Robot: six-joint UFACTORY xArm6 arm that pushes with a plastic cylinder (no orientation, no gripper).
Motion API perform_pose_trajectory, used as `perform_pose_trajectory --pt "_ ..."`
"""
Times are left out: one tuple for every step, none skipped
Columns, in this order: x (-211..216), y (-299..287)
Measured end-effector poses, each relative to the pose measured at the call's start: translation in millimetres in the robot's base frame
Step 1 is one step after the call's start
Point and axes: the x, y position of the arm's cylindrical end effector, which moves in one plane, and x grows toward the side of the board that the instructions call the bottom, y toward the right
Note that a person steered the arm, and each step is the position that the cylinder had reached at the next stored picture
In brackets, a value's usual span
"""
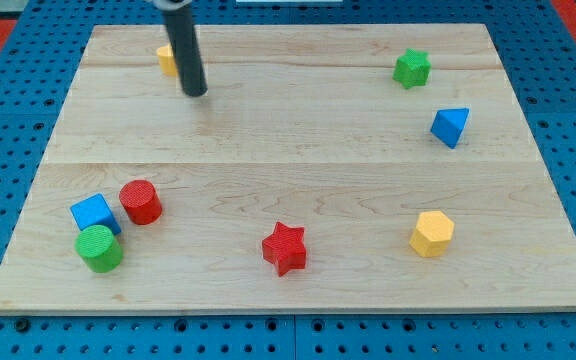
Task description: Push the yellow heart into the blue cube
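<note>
The yellow heart (167, 59) lies near the view's top left of the wooden board, mostly hidden behind my rod. My tip (196, 93) rests on the board just right of and below the heart, close to it; I cannot tell if they touch. The blue cube (94, 214) sits at the view's lower left, between a green cylinder (99, 249) touching it below and a red cylinder (140, 202) just to its right. The cube is far below the heart.
A red star (285, 248) lies at the bottom centre. A yellow hexagonal block (432, 234) sits at the lower right. A blue triangular block (450, 126) and a green star (412, 68) sit at the upper right. The wooden board's edge (298, 308) borders blue pegboard.
</note>
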Motion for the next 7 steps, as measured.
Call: perform_pose_trajectory --pt "-74 -2" --pt "-75 -45" --pt "-16 -36" --pt "37 -36" --pt "91 -38" --pt "59 -48" --pt "51 -98"
